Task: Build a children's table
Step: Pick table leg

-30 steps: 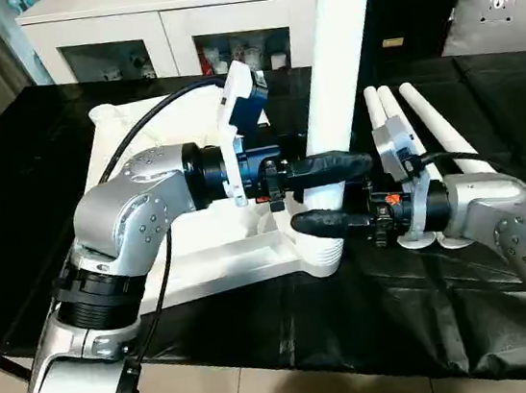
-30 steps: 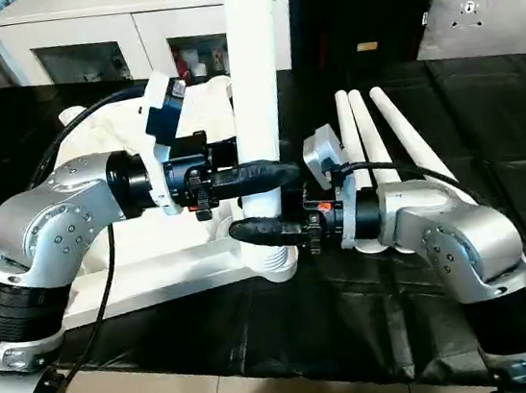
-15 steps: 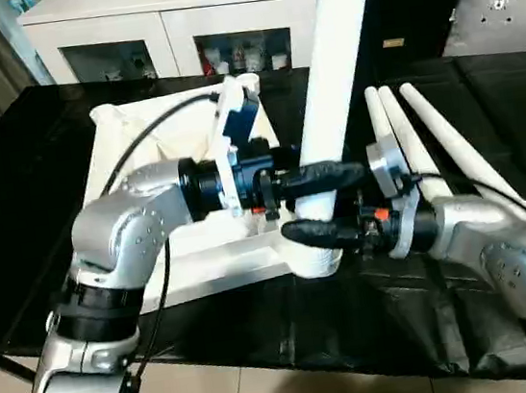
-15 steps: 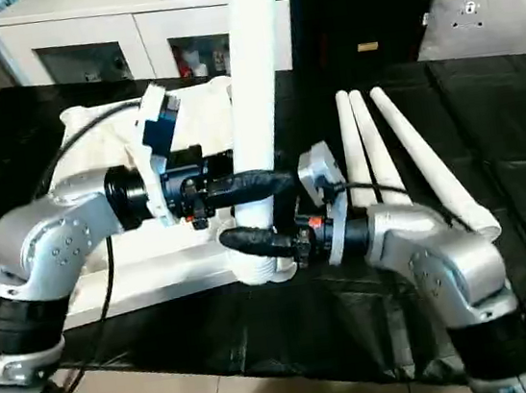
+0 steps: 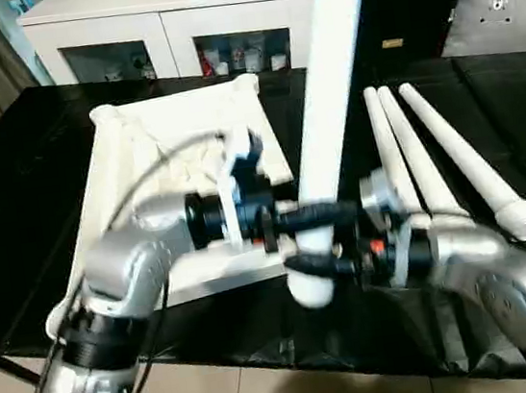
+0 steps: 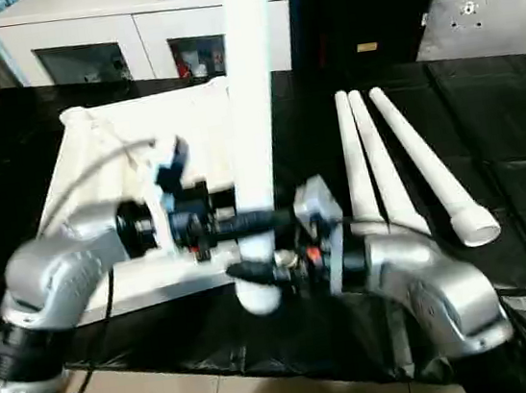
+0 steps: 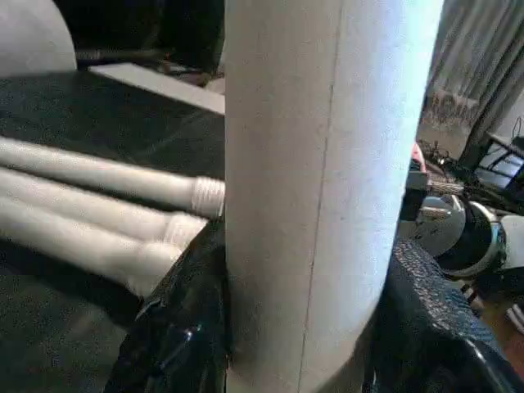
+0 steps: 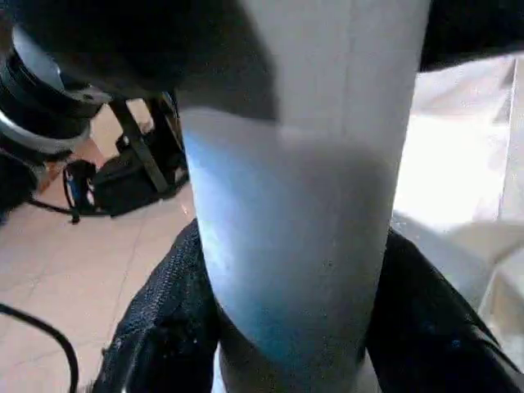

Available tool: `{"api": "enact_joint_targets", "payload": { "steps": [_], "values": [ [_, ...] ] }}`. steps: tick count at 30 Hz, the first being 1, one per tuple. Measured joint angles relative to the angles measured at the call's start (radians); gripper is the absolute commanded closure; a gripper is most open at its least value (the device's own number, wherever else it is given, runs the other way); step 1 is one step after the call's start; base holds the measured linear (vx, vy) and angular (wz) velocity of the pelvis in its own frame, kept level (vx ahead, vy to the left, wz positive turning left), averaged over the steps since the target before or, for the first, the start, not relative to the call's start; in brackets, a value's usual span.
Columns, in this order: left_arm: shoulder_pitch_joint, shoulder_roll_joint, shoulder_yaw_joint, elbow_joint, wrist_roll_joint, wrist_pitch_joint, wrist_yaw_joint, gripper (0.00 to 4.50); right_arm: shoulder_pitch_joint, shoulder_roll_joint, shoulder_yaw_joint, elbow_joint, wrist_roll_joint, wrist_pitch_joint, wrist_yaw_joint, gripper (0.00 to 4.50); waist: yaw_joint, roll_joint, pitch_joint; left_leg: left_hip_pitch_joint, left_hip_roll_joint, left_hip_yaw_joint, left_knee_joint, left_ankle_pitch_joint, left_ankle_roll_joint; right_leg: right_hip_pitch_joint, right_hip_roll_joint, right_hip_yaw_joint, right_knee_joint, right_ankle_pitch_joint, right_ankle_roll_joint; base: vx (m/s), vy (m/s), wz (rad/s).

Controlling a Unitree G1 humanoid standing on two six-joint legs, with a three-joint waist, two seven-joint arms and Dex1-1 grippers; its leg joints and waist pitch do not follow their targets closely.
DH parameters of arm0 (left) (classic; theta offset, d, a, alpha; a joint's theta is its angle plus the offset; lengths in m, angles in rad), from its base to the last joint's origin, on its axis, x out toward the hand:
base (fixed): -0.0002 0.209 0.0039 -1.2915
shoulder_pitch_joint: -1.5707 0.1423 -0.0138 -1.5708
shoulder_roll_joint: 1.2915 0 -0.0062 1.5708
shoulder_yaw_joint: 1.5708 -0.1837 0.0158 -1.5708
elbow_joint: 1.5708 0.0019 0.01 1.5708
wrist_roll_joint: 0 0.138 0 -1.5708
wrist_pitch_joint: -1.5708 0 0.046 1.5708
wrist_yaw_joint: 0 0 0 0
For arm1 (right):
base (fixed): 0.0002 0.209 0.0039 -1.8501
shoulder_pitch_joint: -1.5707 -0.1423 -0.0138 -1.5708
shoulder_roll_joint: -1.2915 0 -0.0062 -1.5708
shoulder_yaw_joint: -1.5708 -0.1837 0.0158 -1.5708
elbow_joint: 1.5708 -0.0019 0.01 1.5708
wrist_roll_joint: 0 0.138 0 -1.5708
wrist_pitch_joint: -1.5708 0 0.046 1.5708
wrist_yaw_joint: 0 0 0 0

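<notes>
Both grippers clamped on one upright table leg (image 5: 326, 82) at the near bench (image 5: 39, 187) edge: left gripper (image 5: 316, 215) fingers (image 7: 176, 327) pinching it from the left, right gripper (image 5: 311, 266) fingers (image 8: 155, 327) pinching just below from the right. Leg's wide end low, just right of the upturned tabletop (image 5: 167, 131) near corner. Three spare legs (image 5: 412, 153) flat on the bench, right of the held one.
</notes>
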Motion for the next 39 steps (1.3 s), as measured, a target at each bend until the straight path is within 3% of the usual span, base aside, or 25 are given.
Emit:
{"api": "enact_joint_targets", "payload": {
  "steps": [7,21,29,33,35,39],
  "values": [
    [0.072,-0.029,-0.004,0.001,0.000,-0.026,0.030,1.90,0.042,-0.011,0.008,0.001,-0.003,-0.005,0.002,2.59,0.000,0.000,0.000,0.000,0.000,0.000,0.000,0.000,0.000,0.000,0.000,0.000,0.000,0.000,0.000,0.000,0.000,0.00],
    [0.091,-0.017,0.011,0.006,-0.027,-0.041,-0.013,1.90,0.042,-0.019,0.014,-0.007,-0.004,-0.017,0.024,2.59,-0.002,-0.001,0.000,0.000,0.000,0.000,0.000,0.001,0.000,0.000,0.000,0.000,0.000,0.001,0.001,0.000,0.000,0.00],
    [0.078,-0.021,-0.032,0.094,0.015,-0.133,-0.071,1.91,0.042,-0.054,0.025,0.005,-0.034,-0.017,0.042,2.59,0.000,-0.001,-0.001,0.000,0.000,0.000,0.000,0.001,0.001,0.001,0.000,0.000,-0.001,0.000,0.002,0.000,0.000,0.00],
    [0.122,-0.082,0.031,0.179,0.003,-0.134,-0.044,1.67,0.042,-0.071,-0.029,0.034,-0.034,-0.009,0.023,2.60,-0.005,-0.001,-0.002,0.000,0.000,0.001,0.000,0.001,0.001,0.001,0.000,0.000,-0.001,0.001,0.001,0.000,0.000,0.00],
    [0.140,-0.107,0.041,0.202,-0.020,-0.138,-0.031,1.42,0.042,-0.071,-0.034,0.036,-0.033,0.000,0.020,2.60,-0.005,-0.001,-0.002,0.000,0.000,0.001,0.000,0.001,0.001,0.000,0.000,0.000,-0.001,0.001,0.000,0.000,0.000,0.00],
    [0.154,-0.124,0.049,0.208,-0.040,-0.143,-0.022,1.43,0.042,-0.077,-0.041,0.032,-0.011,0.016,0.020,2.60,-0.004,-0.001,-0.002,0.000,0.000,0.001,0.000,0.002,0.002,0.001,0.000,0.000,-0.001,0.001,0.001,0.000,0.000,0.00]
  ]
}}
